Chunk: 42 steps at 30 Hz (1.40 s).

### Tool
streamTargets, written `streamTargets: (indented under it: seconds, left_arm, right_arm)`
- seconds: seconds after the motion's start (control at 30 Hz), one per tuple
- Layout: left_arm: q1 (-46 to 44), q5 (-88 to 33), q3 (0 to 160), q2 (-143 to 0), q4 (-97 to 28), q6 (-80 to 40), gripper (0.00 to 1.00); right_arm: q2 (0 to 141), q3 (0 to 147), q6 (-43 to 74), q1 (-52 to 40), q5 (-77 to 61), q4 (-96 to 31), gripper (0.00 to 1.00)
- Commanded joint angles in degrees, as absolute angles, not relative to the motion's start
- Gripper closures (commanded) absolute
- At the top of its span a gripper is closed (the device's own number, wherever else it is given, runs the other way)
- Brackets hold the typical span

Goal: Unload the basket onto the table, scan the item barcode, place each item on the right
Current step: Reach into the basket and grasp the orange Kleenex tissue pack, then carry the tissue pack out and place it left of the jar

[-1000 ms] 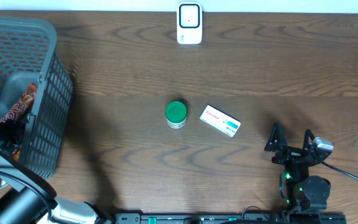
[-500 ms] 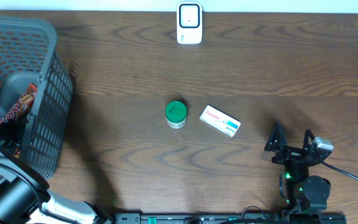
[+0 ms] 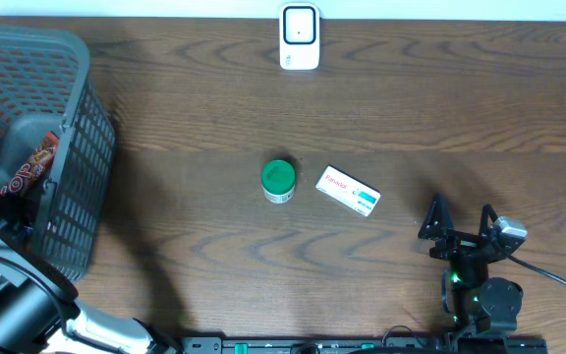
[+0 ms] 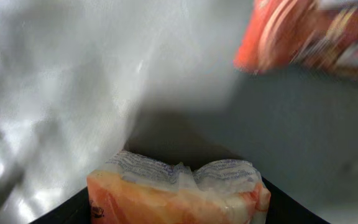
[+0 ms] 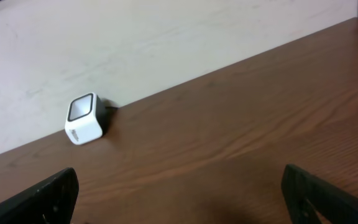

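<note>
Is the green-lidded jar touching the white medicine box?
Apart. The overhead view shows a clear gap between the green-lidded jar and the white medicine box.

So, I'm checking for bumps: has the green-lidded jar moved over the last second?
No. The green-lidded jar keeps its spot below the scanner, just left of the white box.

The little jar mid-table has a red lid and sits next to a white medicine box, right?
Not red: the jar has a green lid. It does sit next to the white medicine box, as the overhead view shows.
</note>
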<state>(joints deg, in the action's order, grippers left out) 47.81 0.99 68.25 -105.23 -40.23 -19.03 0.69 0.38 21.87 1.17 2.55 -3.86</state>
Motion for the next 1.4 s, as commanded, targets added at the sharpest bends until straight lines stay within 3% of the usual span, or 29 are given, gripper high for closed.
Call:
streamTargets:
  seconds: [0.0, 0.3, 0.53, 0.73, 0.93, 1.13, 1.37]
  left_arm:
    - [47.94, 1.89, 70.19, -102.26, -43.29, -18.26, 0.35]
    - [47.92, -3.16, 77.97, -81.21, -49.91, -18.9, 0.35]
    - [46.04, -24.99, 79.11, -60.45, -50.83, -19.75, 0.32]
    - [34.63, -38.46, 79.09, -51.75, -54.74, -19.79, 0.32]
    - [17.5, -36.49, 77.32, -51.16, -56.77, -19.77, 0.32]
    - [0.84, -19.66, 72.64, -56.31, -57.1, -22.11, 0.32]
    - [-11.97, -9.96, 70.35, -70.94, -52.6, -24.03, 0.32]
  right_arm:
    - [0.38, 0.32, 21.15, 1.52, 2.7, -4.05, 0.01]
    - [0.38, 0.32, 21.15, 1.52, 2.7, -4.08, 0.01]
    - [0.38, 0.32, 21.15, 1.52, 2.7, -4.08, 0.01]
    - [0.38, 0.32, 21.15, 1.52, 2.7, -4.08, 0.01]
    - [0.38, 0.32, 21.15, 1.52, 2.7, -4.08, 0.01]
    - [0.38, 0.32, 21.15, 1.52, 2.7, -4.08, 0.01]
    - [0.38, 0.32, 21.15, 1.52, 2.7, -4.08, 0.01]
